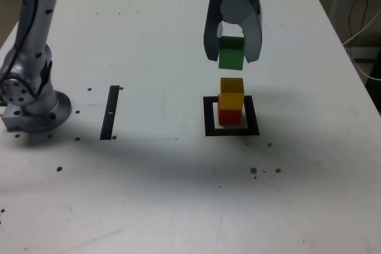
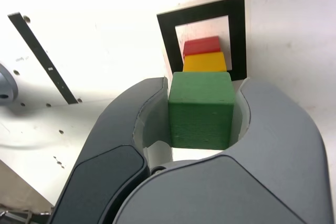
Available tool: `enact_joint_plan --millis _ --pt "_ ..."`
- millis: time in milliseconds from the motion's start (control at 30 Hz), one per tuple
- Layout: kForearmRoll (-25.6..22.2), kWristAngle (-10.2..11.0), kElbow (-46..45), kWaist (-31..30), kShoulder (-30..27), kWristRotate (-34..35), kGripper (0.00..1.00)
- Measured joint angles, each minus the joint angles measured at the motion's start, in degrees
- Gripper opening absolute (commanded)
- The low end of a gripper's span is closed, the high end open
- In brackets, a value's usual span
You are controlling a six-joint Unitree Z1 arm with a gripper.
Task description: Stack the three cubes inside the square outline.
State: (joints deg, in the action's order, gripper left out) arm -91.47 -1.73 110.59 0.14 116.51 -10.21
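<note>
We have the gripper (image 1: 233,52) clamped on the green cube (image 1: 231,53), its two jaws pressed against opposite faces, and the cube hangs in the air above the stack with a clear gap beneath it. Below, the yellow cube (image 1: 231,92) sits on the red cube (image 1: 229,115), and the red one rests on the white centre of the square outline (image 1: 209,117). Two of the three cubes are placed, so we judge the last placement to be the step in hand.

The risks lie in the lowering. In the exterior view the green cube looks roughly over the yellow one, but that camera looks down at a slant, so we cannot say how well the two line up in depth. The wrist view (image 2: 201,109) shows the yellow (image 2: 205,62) and red (image 2: 201,45) cubes beyond the green one's far edge, which may be only the camera's angle. If the green cube lands off-centre, it could tip off or push the yellow cube sideways. The yellow cube also seems slightly offset on the red one, which leaves less margin. Opening too high would let the cube drop and bounce; pressing too low could topple the stack, and the jaws could clip the yellow cube as they spread.

The narrow black strip (image 1: 110,113) lies well apart, to the exterior view's left, near the arm's base (image 1: 30,102).
</note>
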Motion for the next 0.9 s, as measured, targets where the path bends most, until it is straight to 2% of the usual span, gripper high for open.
enact_joint_plan --millis 900 --pt "1.4 -3.1 -1.8 -2.5 2.4 2.5 0.41"
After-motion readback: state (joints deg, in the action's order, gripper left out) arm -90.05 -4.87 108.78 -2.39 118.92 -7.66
